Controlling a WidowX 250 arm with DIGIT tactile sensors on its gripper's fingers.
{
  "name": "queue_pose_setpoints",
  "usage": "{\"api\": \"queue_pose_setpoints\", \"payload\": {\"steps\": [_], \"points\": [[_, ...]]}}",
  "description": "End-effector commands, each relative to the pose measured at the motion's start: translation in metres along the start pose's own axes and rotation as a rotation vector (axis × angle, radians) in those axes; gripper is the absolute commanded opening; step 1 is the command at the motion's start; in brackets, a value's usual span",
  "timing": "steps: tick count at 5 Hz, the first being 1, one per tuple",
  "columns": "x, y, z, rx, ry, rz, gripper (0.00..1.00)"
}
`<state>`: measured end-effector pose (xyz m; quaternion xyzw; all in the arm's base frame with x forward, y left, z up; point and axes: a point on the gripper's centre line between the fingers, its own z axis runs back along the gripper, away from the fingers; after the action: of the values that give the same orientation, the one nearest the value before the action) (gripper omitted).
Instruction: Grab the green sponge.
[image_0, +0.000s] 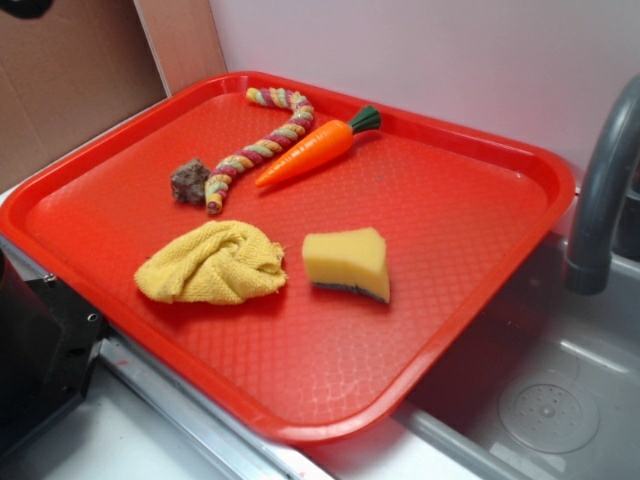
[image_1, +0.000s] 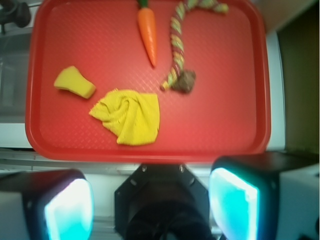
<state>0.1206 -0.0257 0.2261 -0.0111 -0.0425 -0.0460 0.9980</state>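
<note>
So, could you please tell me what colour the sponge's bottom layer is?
Dark green under the green sponge's yellow foam; exterior view.

- The hand (image_1: 151, 210): only two blurred fingers (image_1: 67, 210) show, cut by the wrist view's bottom edge
- Carrot (image_1: 148, 34) top and rope (image_1: 176, 47) bend reach the top edge, farthest from the hand
- Green sponge (image_1: 75, 83): scouring layer hidden in wrist view

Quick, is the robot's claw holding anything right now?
Gripper: jaws open, holding nothing, back from the red plastic tray; small yellow foam sponge with green scouring layer lies untouched.
</note>
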Motion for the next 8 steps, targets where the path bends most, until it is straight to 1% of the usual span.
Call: {"api": "queue_pose_setpoints", "payload": {"steps": [1, 2, 3, 4, 5, 6, 7, 8], "points": [[0.036, -0.032, -0.03, -0.038, -0.062, -0.371, 1.0], [0.056, -0.055, -0.052, -0.004, -0.116, -0.445, 1.0], [0.067, -0.07, -0.073, 0.004, -0.114, -0.463, 1.0], [0.075, -0.081, -0.103, -0.005, -0.105, -0.47, 1.0], [0.079, -0.085, -0.134, -0.002, -0.099, -0.43, 1.0], [0.084, -0.089, -0.166, 0.003, -0.08, -0.432, 1.0], [0.086, -0.093, -0.195, 0.02, -0.043, -0.468, 1.0], [0.086, -0.096, -0.212, 0.025, -0.004, -0.484, 0.96]]}}
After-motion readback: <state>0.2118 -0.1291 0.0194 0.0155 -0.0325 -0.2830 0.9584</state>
